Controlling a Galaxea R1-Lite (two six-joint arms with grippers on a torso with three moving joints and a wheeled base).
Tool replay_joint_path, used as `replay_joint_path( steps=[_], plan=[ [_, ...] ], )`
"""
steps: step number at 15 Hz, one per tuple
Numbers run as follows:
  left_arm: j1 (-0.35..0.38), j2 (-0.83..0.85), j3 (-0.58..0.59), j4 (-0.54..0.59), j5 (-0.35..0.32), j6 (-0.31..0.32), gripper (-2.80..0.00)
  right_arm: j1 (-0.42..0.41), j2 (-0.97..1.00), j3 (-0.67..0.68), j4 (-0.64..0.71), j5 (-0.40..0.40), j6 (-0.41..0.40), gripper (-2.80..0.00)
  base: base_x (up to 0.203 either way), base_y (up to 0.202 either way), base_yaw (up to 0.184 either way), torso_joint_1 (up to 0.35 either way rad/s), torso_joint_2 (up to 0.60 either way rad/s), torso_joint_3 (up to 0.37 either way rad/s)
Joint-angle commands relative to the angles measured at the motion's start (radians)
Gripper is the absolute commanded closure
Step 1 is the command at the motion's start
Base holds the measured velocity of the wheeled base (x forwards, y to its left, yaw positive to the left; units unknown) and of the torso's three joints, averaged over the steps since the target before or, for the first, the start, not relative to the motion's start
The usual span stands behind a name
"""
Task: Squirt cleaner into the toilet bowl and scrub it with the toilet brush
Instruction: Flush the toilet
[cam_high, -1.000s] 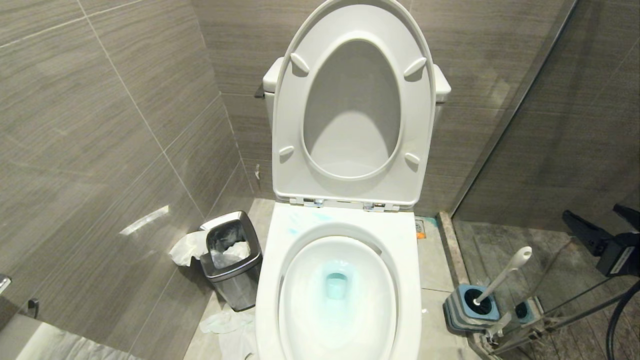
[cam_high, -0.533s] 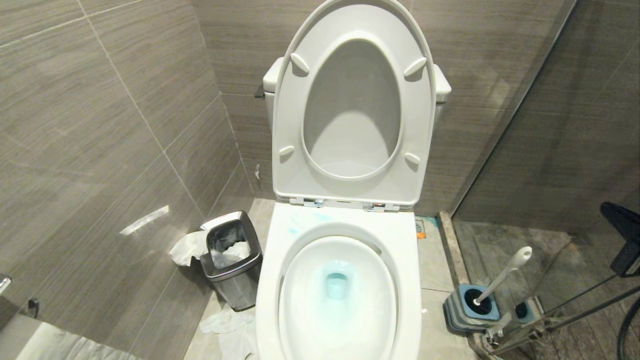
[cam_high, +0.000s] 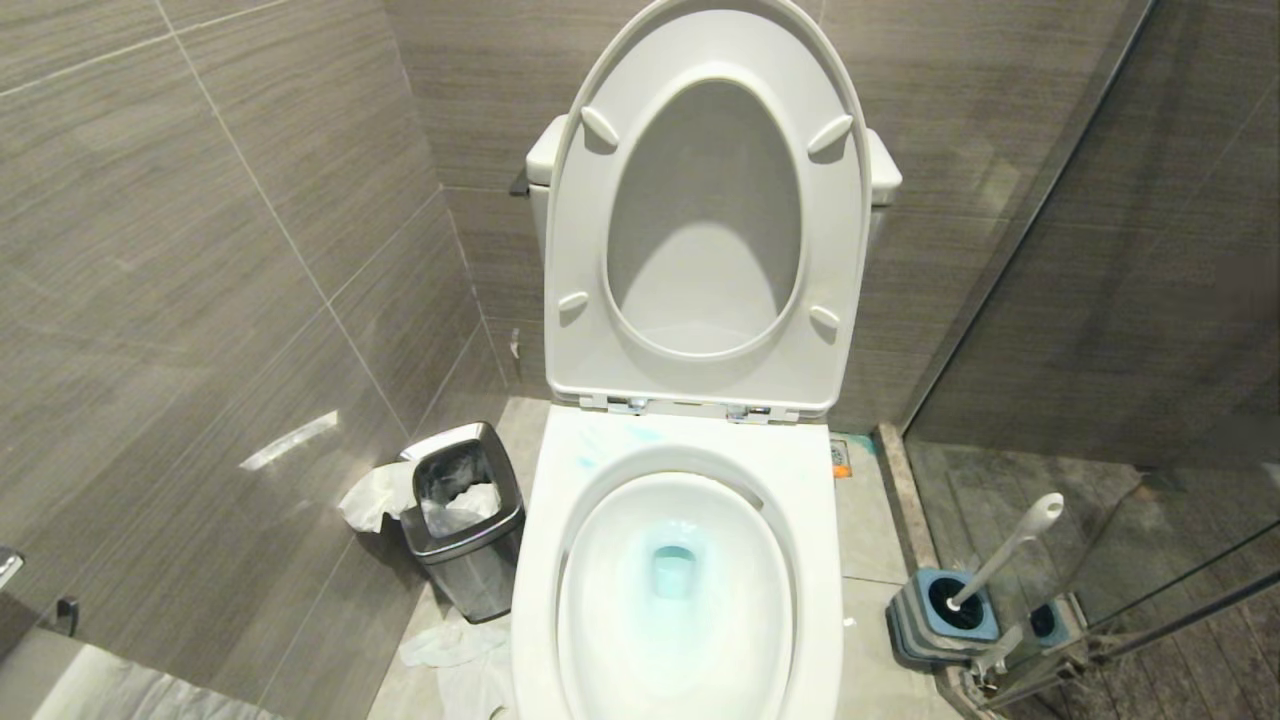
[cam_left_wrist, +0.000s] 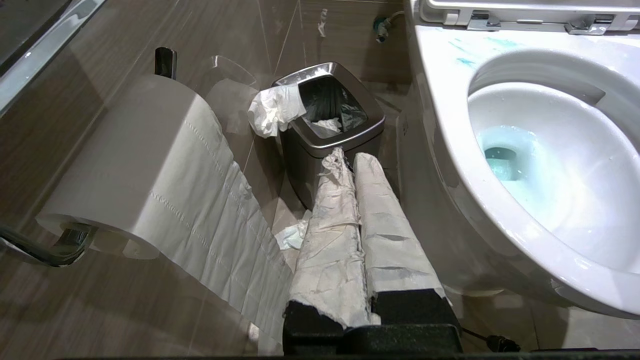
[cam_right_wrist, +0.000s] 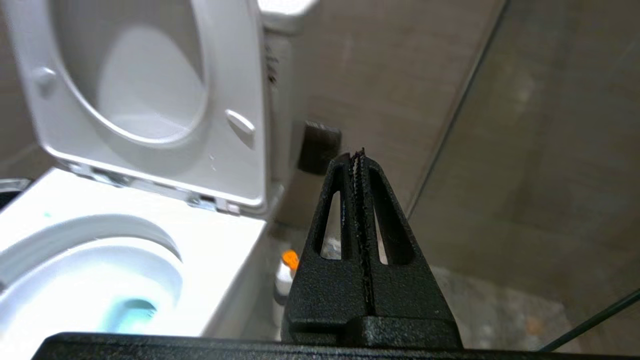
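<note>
Head view takes in the whole stall and neither arm: the toilet bowl (cam_high: 676, 590) stands with seat and lid (cam_high: 705, 215) tipped up against the tank, which leaves the basin open for cleaning. The cleaner (cam_high: 672, 570) is in there, tinting the water at the drain turquoise, with faint blue smears (cam_high: 610, 440) on the rim just under the hinges. The toilet brush (cam_high: 1010, 548) sits head-down in its blue-topped holder (cam_high: 945, 612) on the floor at the robot's right, handle leaning up and away from the bowl, so I'd judge the squirting done and the scrubbing too.

On the other side, a steel waste bin (cam_high: 465, 515) stands near the bowl with tissue spilling over its edge.

Left wrist view adds what the head camera misses: the left hand (cam_left_wrist: 352, 157), its fingers wrapped in white paper and pressed flat together on nothing, hangs low beside the bin, and a toilet roll (cam_left_wrist: 145, 165) trails a long sheet along the wall. It also shows the rim smears more plainly.

Right wrist view shows the right hand (cam_right_wrist: 359, 160) pinched fully closed and empty, raised beside the bowl and pointing toward the back wall. An orange-capped bottle (cam_right_wrist: 287, 272) stands on the floor behind the toilet. To lift the brush, that hand would need to spread first.
</note>
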Motion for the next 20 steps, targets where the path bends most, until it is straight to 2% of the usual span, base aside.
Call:
replay_joint_path(
  steps=[1, 3, 6, 11, 16, 20],
  plan=[
    [0.000, 0.000, 0.002, 0.000, 0.000, 0.000, 0.00, 0.022, -0.137, 0.046, 0.000, 0.005, 0.003, 0.00, 0.000, 0.000, 0.000, 0.000, 0.00, 0.000],
    [0.000, 0.000, 0.002, 0.000, 0.000, 0.000, 0.00, 0.025, -0.218, 0.080, 0.001, 0.006, 0.020, 0.00, 0.000, 0.000, 0.000, 0.000, 0.00, 0.000],
    [0.000, 0.000, 0.002, 0.000, 0.000, 0.000, 0.00, 0.045, -0.289, 0.047, 0.007, -0.011, 0.034, 0.00, 0.000, 0.000, 0.000, 0.000, 0.00, 0.000],
    [0.000, 0.000, 0.002, 0.000, 0.000, 0.000, 0.00, 0.046, -0.387, 0.030, 0.113, -0.014, 0.034, 0.00, 0.000, 0.000, 0.000, 0.000, 0.00, 0.000],
    [0.000, 0.000, 0.002, 0.000, 0.000, 0.000, 0.00, 0.040, -0.489, 0.109, 0.167, -0.012, 0.033, 0.00, 0.000, 0.000, 0.000, 0.000, 0.00, 0.000],
    [0.000, 0.000, 0.002, 0.000, 0.000, 0.000, 0.00, 0.013, -0.578, 0.115, 0.264, -0.007, 0.033, 0.00, 0.000, 0.000, 0.000, 0.000, 0.00, 0.000]
  ],
)
